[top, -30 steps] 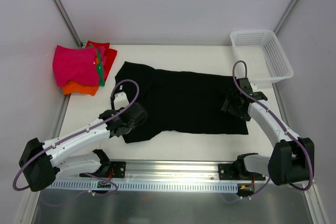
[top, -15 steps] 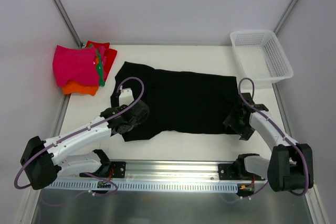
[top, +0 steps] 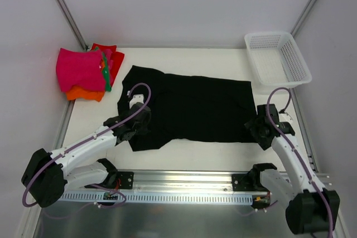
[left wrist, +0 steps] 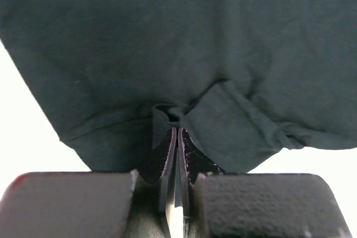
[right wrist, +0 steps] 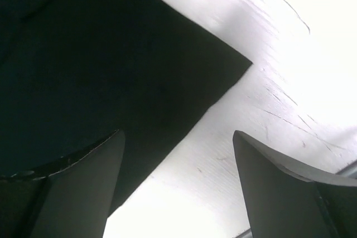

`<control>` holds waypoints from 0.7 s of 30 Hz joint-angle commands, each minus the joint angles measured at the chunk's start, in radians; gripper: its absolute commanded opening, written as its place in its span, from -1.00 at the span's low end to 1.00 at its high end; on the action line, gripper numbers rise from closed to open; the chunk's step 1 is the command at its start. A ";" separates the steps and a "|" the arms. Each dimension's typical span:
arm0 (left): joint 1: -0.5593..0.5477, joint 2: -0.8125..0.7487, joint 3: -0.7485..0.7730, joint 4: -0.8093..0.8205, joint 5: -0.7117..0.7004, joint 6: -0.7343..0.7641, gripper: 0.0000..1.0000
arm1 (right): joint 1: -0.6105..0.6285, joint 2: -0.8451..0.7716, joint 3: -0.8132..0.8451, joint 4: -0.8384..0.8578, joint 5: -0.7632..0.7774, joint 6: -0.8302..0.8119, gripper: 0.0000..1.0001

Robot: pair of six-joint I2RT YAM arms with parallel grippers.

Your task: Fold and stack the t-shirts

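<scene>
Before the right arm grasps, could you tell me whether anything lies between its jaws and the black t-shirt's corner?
Nothing visible does. The right gripper hangs, jaws open, over a corner of the black t-shirt, with only bare table beside it.

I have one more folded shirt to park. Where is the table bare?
Bare: the far strip of table between the folded stack and basket, behind the black t-shirt; also the near strip before the rail. Crowded: both far corners and the shirt's two ends.
</scene>
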 commanded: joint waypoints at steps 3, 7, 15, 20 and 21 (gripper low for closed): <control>0.039 0.011 -0.021 0.091 0.105 0.049 -1.00 | -0.010 0.165 0.038 -0.077 0.037 0.131 0.64; 0.060 0.026 -0.048 0.127 0.157 0.049 -1.00 | -0.016 0.197 0.038 -0.077 0.091 0.160 0.63; 0.072 0.034 -0.076 0.160 0.174 0.062 -1.00 | -0.068 0.301 0.098 -0.076 0.180 0.134 0.61; 0.082 0.029 -0.091 0.163 0.171 0.062 -1.00 | -0.110 0.381 0.110 -0.018 0.150 0.095 0.61; 0.083 0.028 -0.094 0.163 0.173 0.060 -1.00 | -0.110 0.386 0.107 0.004 0.145 0.091 0.61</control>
